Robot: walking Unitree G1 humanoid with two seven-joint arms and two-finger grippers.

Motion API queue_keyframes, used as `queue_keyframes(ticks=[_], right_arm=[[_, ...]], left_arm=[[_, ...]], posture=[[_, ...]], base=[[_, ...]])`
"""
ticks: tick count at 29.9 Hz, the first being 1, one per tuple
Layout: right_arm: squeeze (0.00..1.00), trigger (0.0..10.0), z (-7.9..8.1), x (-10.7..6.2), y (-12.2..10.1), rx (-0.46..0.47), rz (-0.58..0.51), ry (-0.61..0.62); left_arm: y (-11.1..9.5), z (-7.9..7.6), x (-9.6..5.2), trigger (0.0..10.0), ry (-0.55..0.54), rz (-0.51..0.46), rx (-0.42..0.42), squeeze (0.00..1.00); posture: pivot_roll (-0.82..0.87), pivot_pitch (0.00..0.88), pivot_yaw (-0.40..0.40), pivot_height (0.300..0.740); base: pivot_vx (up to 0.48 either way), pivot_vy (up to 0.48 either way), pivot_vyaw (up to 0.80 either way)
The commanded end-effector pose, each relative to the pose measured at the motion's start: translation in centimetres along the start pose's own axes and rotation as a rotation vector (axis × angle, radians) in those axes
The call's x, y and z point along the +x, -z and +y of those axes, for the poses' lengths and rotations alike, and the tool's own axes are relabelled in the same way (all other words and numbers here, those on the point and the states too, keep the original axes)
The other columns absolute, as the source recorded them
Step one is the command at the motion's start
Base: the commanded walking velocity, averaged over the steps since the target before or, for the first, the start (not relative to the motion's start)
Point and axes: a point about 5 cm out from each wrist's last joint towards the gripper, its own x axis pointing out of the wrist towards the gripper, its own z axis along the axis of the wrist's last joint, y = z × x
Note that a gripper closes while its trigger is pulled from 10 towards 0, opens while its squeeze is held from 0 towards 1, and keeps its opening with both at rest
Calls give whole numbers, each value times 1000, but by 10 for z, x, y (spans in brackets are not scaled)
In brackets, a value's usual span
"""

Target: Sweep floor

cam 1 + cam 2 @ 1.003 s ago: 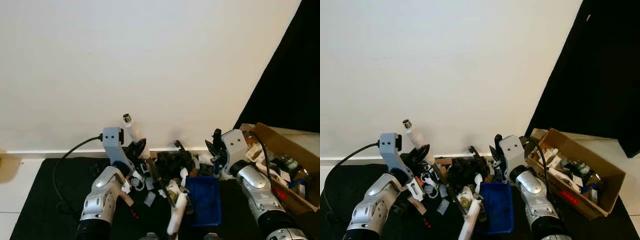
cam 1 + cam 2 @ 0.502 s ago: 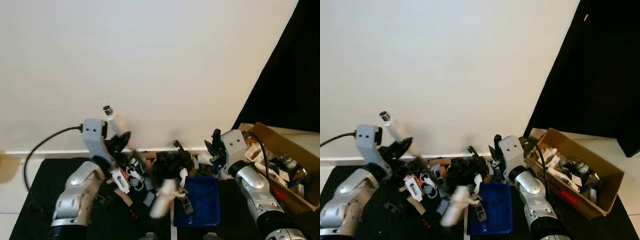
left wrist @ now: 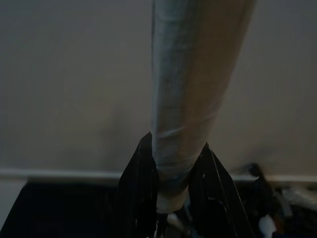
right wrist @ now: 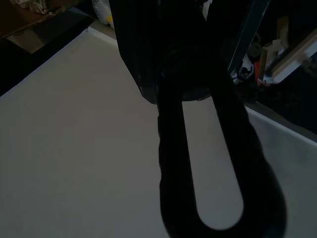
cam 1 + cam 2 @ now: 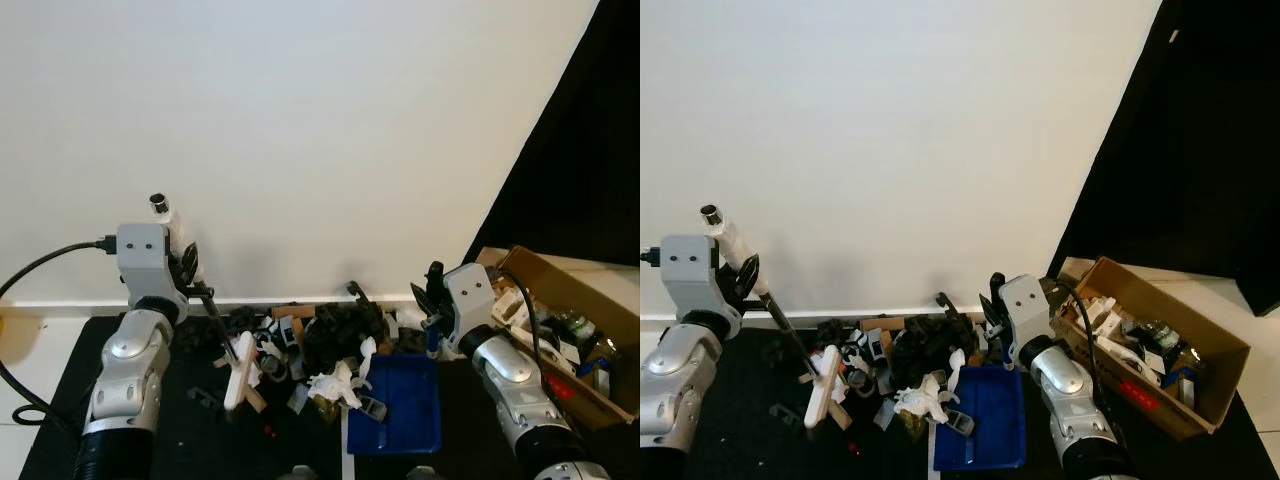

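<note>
While the left pincer [image 5: 186,272] clamped the broom handle [image 3: 190,89] between its black fingers, the shaft ran down and away from it to the white broom head [image 5: 238,372], which lay on the black floor mat [image 5: 60,390] at the near-left edge of the debris pile [image 5: 335,330]. The blue dustpan [image 5: 405,405] sat just right of the pile, nearer the right pincer [image 5: 433,290], whose fingers gripped its dark handle [image 4: 213,148]. The left arm was raised, elbow bent.

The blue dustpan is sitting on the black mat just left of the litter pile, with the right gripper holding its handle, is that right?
Not quite: in the left eye view the blue dustpan sits on the black mat just right of the litter pile, not left. The right gripper does hold its handle.
</note>
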Motion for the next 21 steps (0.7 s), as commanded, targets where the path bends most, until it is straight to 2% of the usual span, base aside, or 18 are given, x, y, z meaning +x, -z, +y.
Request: queue_keyframes(ticks=[1, 13, 17, 21], right_arm=[[0, 10000, 14, -2, 9, 55, 27, -37], [0, 10000, 15, -3, 8, 58, 22, -36], [0, 10000, 15, -2, 7, 61, 21, -37], [0, 10000, 15, -2, 6, 60, 19, -37]], left_arm=[[8, 2, 3, 10000, -38, 13, -14, 0], [23, -1, 22, 10000, -74, 39, -52, 0], [32, -9, 26, 10000, -46, 79, -158, 0], [36, -15, 28, 10000, -21, 96, -206, 0]], posture=[[45, 259, 67, 740], [28, 285, 57, 740], [18, 296, 53, 740], [6, 306, 52, 740]], base=[[0, 0, 0], [0, 0, 0], [0, 0, 0], [0, 0, 0]])
